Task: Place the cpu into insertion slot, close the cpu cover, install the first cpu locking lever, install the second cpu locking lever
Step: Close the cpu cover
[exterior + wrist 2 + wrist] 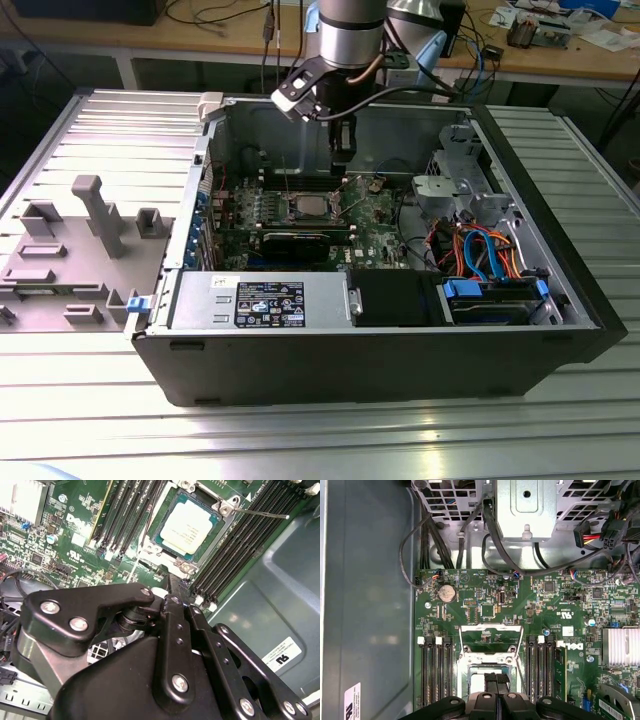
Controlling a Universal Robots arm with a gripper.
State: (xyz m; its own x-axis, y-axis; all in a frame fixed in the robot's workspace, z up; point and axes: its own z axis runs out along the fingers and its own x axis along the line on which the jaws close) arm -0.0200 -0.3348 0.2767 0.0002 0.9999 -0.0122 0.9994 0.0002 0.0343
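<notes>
Tool [172, 582] near pale silver-topped square cpu [186, 528] in insertion slot [226, 507]

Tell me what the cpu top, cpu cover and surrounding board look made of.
The cpu: matte pale silver-grey top with a soft sheen, likely plated metal. The cpu cover: thin bright silvery frame with glinting edges, probably stamped sheet steel. The circuit board: green lacquered laminate with printed traces, likely fibreglass.
</notes>
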